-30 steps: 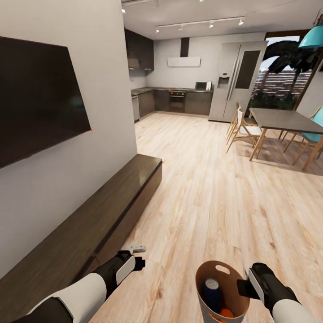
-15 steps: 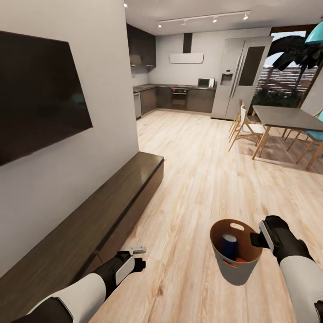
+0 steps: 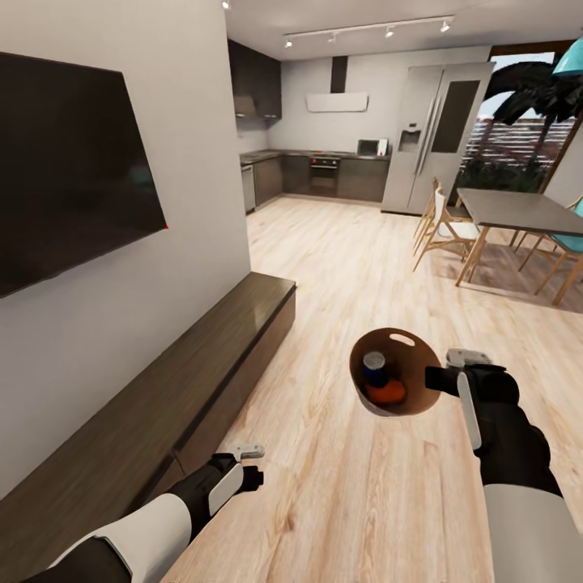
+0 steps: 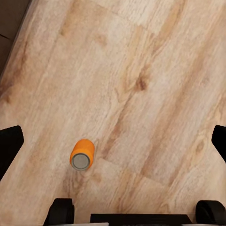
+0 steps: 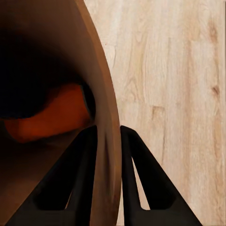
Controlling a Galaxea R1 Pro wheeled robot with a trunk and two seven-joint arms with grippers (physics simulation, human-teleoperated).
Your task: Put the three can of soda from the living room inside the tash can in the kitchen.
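Head view: the right end effector [image 3: 444,379] is grasping the rim of the trash can [image 3: 421,389], holding it clear of the wooden floor [image 3: 364,267] and tilted so that its mouth is facing the camera. Inside, a dark blue can [image 3: 375,368] and an orange can [image 3: 388,393] are lying against the lower wall. The left end effector [image 3: 245,453] is hanging low beside the long bench [image 3: 202,356]; this angle is too poor to tell whether it is spread or clenched. The kitchen [image 3: 324,174] is lying well ahead, past the far end of the bench.

Left wrist view: the left fingers [image 4: 12,146] are standing wide apart, released and holding nothing. A second orange can [image 4: 82,154] is standing upright on the floor between them, not in the bin.

Right wrist view: the two fingers [image 5: 77,174] are pinching the bin wall [image 5: 106,117], one inside and one outside, with orange showing in the shadow beyond.

Procedure: level the bin before driving, since a forward tilt is likely to spill its contents. Recover the loose can first, approaching it across its round side, then carry on to the kitchen.
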